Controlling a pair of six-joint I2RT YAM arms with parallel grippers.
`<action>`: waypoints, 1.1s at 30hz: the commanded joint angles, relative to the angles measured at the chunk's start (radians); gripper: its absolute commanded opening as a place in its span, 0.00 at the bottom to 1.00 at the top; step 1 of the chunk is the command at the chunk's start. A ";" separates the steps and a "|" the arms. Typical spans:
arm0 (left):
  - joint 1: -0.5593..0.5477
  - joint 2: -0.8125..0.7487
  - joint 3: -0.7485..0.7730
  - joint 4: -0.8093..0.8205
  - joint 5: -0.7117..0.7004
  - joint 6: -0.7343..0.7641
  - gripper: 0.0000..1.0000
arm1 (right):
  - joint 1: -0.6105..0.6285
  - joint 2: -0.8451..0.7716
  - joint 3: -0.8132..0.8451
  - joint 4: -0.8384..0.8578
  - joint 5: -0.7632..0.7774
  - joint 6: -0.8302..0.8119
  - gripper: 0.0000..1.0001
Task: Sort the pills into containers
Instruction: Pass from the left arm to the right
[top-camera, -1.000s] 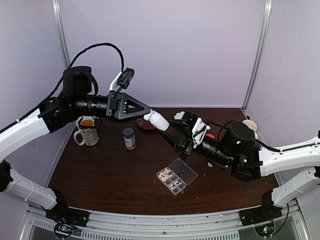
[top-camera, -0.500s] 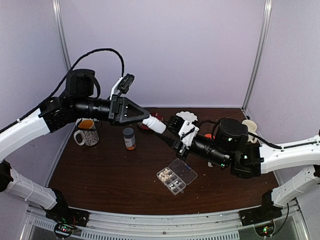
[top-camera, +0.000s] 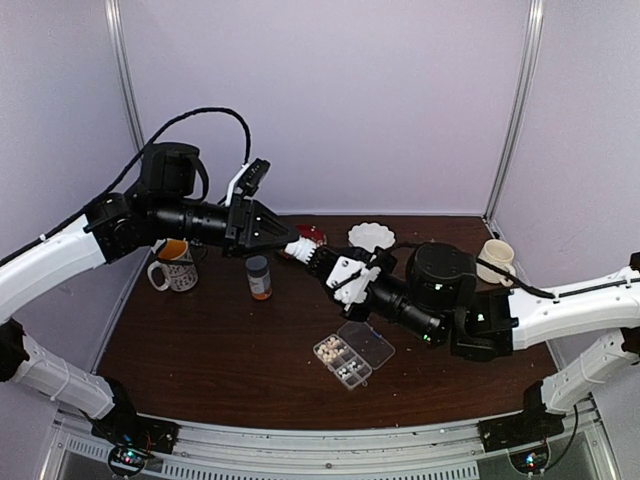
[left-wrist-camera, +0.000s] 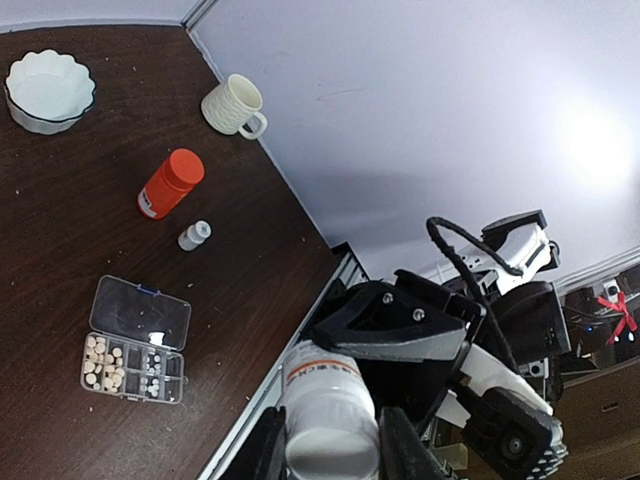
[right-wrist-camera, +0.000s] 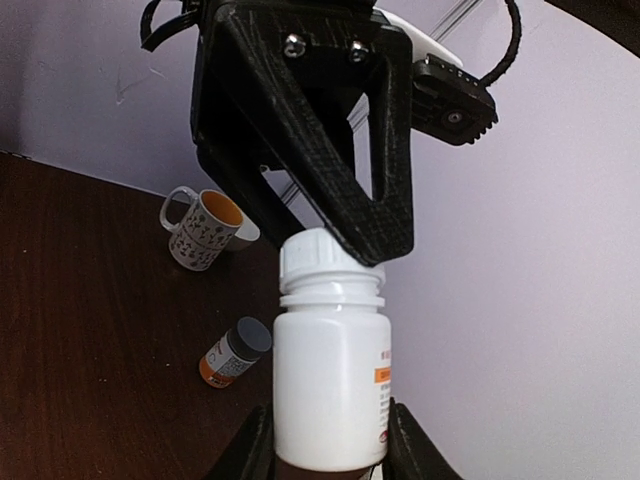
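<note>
- Pill box (top-camera: 345, 358) is lying flat on the counter (top-camera: 200, 360) toward the near edge, a bit right of middle. Its clear lid (top-camera: 366, 341) is lying open on the far-right side.
- Pills (left-wrist-camera: 98, 360) are sitting in several of its cells, whitish ones mostly. Exact cell counts are too small to make out.
- Handling guess: the pills are looking tiny, hard and light, so they are likely rolling and bouncing if dropped. They are too small for a clean pinch, so pouring seems safer.
- The box is looking like thin light plastic, probably sliding if nudged.
- Above the middle of the counter both hands are meeting on a white bottle (right-wrist-camera: 330, 385), held tilted in the air.
- Right hand (top-camera: 325, 265) is clamping the bottle's body.
- Left hand (top-camera: 290, 245) is closed tight on the cap (right-wrist-camera: 322, 262).
- The bottle is looking stiff, smooth and probably light. The body is serving for holding and the ridged cap for twisting.
- The bottle is opaque, so its contents are not showing, and I cannot tell whether the cap is loosening.
- From above the hands are covering most of it, and its base is just inside the frame in the right wrist view.
- Amber bottle (top-camera: 259, 277) is standing left of middle, with the patterned mug (top-camera: 175, 264) near the left edge.
- Scalloped bowl (top-camera: 371, 236) is sitting by the far edge and the cream mug (top-camera: 497, 252) toward the far right corner.
- A red item (top-camera: 312, 234) behind the left hand is staying unclear.
</note>
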 joint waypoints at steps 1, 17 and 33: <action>-0.019 0.042 -0.017 0.021 0.043 -0.057 0.07 | 0.043 0.047 0.057 0.073 0.070 -0.111 0.00; -0.017 0.086 -0.051 -0.011 -0.001 -0.168 0.05 | 0.114 0.113 0.057 0.221 0.252 -0.312 0.00; -0.025 0.105 0.030 -0.036 0.082 0.068 0.02 | -0.140 -0.011 0.238 -0.285 -0.571 0.361 0.00</action>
